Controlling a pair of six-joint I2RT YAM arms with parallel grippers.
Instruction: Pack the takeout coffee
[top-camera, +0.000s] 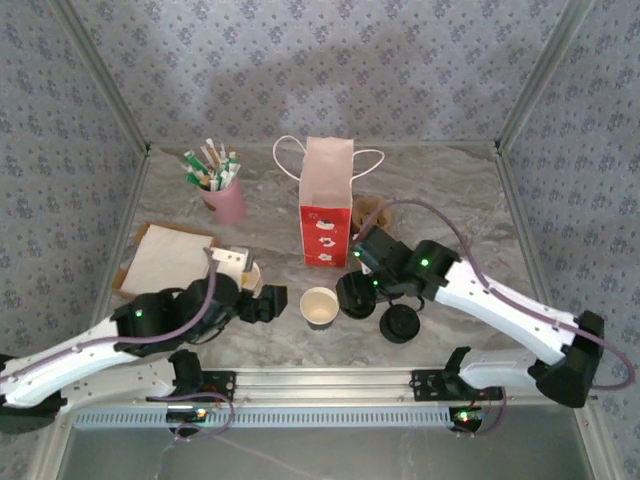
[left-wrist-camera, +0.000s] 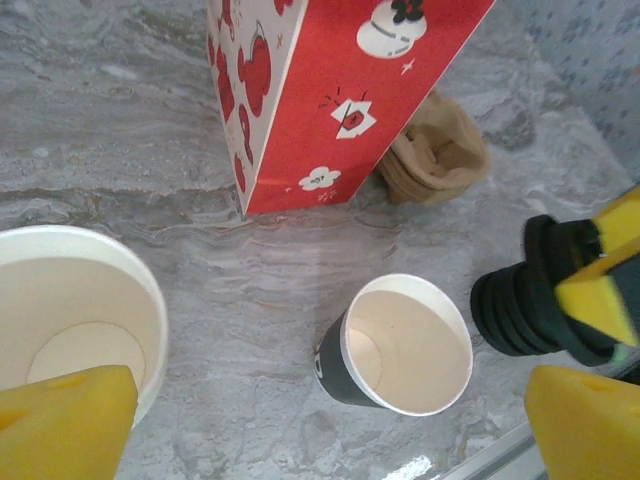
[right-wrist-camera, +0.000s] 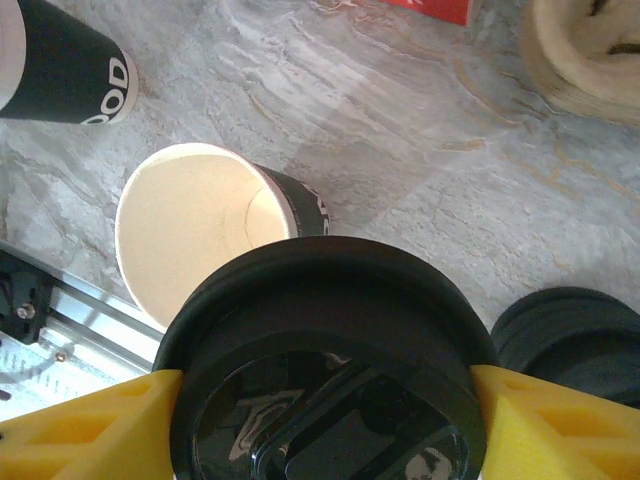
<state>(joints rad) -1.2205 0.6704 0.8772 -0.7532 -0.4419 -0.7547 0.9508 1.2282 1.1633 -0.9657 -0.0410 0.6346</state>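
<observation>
A black lid (right-wrist-camera: 322, 300) is gripped by the right pincer (right-wrist-camera: 325, 420), 3 o'clock of the cup (top-camera: 319, 306); the left pincer (left-wrist-camera: 325, 428) is spread apart

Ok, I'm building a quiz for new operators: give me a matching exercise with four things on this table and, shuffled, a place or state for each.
Things:
1. black lid
2. open cup
3. pink cup
4. brown sleeves

Places or states:
a. holds sachets
b. lies right beside the red bag
c. gripped by the right end effector
d. stands lidless on the table

Pairs: 1-c, 2-d, 3-a, 4-b.
</observation>
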